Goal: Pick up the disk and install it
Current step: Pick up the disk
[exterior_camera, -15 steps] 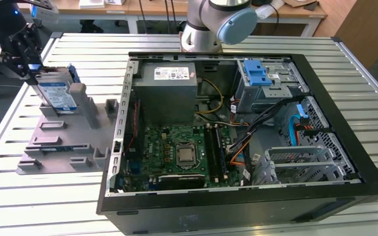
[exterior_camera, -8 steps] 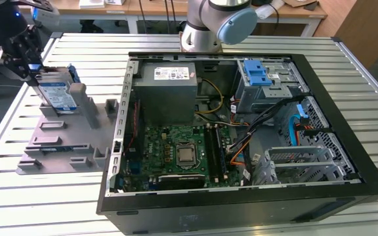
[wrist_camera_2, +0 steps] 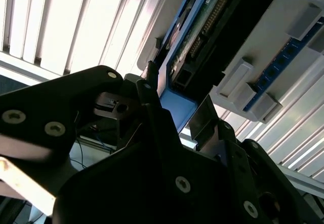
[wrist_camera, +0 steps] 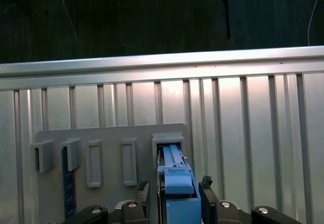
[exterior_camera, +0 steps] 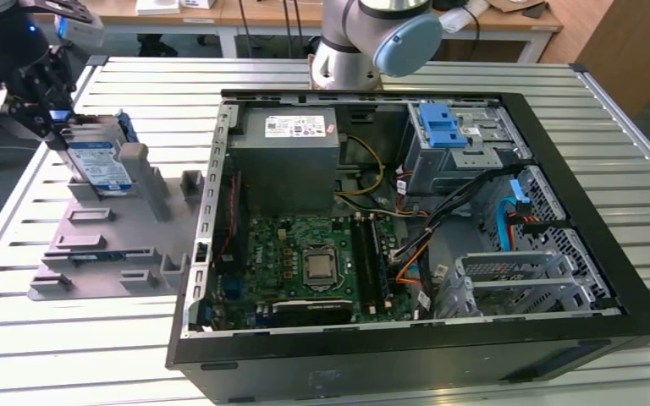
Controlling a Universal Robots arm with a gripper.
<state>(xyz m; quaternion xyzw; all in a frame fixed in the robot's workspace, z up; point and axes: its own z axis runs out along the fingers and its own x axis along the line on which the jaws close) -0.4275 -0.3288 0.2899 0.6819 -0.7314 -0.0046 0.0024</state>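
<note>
Straddling the disk point(exterior_camera: 97, 165), upright in the grey stand point(exterior_camera: 111, 245) at the table's point(exterior_camera: 77, 355) edge (the exterior view's left), the gripper point(wrist_camera: 174, 186) sits unclamped, fingers point(wrist_camera: 144, 189) apart; closing off-centre could jam it.

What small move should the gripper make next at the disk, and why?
Probably close on the disk. In the first wrist view the gripper straddles its blue rail, a thin gap showing beside each of the fingers, while the disk stands upright in the grey stand, not yet lifted.
</note>
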